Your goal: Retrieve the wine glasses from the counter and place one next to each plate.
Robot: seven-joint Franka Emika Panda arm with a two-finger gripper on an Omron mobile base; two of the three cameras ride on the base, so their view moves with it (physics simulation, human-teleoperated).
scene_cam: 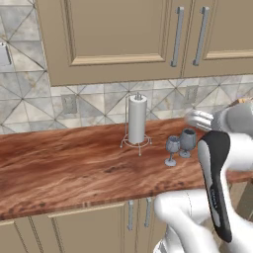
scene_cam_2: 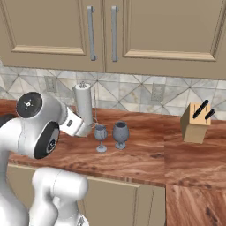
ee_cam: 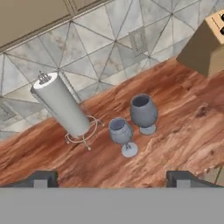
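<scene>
Two grey-blue wine glasses stand upright side by side on the wood-grain counter point(scene_cam: 74, 168). In the hand view, one glass point(ee_cam: 121, 133) is nearer and the other point(ee_cam: 143, 111) sits just behind it to the right. They are also seen from the left base point(scene_cam: 172, 148) point(scene_cam: 188, 141) and the right base point(scene_cam_2: 100, 134) point(scene_cam_2: 120, 132). My gripper point(ee_cam: 111, 179) hangs above and in front of them, open, with its dark fingertips point(ee_cam: 41, 178) wide apart and nothing between them. The plates are out of view.
A tall white paper-towel roll point(ee_cam: 61, 107) on a wire stand is close to the left of the glasses. A wooden knife block point(scene_cam_2: 196, 121) stands further right on the counter. Beige wall cabinets point(scene_cam: 123, 34) hang above the tiled backsplash.
</scene>
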